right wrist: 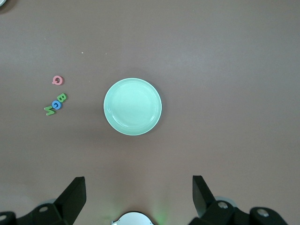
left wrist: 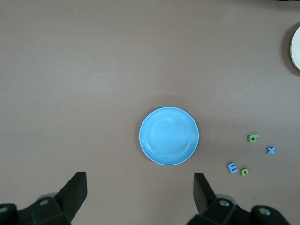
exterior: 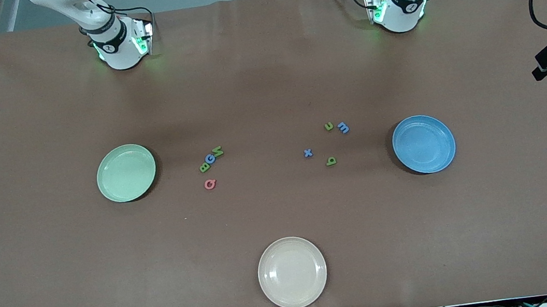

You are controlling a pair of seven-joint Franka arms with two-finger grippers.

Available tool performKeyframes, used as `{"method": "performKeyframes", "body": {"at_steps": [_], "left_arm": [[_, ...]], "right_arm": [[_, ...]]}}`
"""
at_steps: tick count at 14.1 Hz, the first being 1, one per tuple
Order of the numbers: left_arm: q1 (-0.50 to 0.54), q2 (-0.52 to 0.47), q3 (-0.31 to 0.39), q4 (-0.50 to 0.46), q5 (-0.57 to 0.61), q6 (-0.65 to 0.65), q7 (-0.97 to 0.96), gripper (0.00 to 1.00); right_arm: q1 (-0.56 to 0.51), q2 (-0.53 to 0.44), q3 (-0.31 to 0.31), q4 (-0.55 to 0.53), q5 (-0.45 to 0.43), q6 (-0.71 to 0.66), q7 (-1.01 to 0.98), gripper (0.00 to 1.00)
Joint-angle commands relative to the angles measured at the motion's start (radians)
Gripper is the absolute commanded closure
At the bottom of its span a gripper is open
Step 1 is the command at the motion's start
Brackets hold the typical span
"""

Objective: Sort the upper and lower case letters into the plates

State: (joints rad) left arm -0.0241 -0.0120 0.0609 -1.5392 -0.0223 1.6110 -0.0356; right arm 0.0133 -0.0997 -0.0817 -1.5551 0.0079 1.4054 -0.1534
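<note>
Left gripper (left wrist: 138,192) and right gripper (right wrist: 137,194) gape empty, fingertips perhaps cropped.

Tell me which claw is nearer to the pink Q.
Right. The right claw hangs open high over the table by the green plate, beside the pink Q; the left claw hangs open by the blue plate.

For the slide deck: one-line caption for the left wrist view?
Open left gripper over blue plate, four lowercase letters beside it.
</note>
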Motion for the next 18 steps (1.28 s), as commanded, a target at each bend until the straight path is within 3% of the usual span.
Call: {"method": "performKeyframes", "body": {"at_steps": [1,9,13,16,18], "left_arm": [[-0.005,0.01,0.008,0.028,-0.015,-0.02,0.011,0.0],[-0.029,0.035,-0.004,0.015,-0.016,-0.028,0.003,0.0],[-0.077,0.134,-0.084,0.01,-0.016,-0.062,-0.094,0.0],[-0.103,0.234,-0.151,0.01,-0.016,-0.001,-0.248,0.0],[-0.147,0.302,-0.161,0.01,-0.016,0.065,-0.352,0.0]], "right_arm": [[-0.001,-0.014,-0.003,-0.01,0.012,-0.002,-0.012,0.0],[-0.004,-0.02,-0.006,-0.016,0.053,-0.036,-0.001,0.0],[-0.003,-0.02,-0.004,-0.014,0.052,-0.032,-0.006,0.0],[-0.003,-0.018,-0.004,-0.011,0.038,-0.023,-0.012,0.0],[-0.001,-0.017,-0.003,-0.011,0.03,-0.023,-0.015,0.0]]}}
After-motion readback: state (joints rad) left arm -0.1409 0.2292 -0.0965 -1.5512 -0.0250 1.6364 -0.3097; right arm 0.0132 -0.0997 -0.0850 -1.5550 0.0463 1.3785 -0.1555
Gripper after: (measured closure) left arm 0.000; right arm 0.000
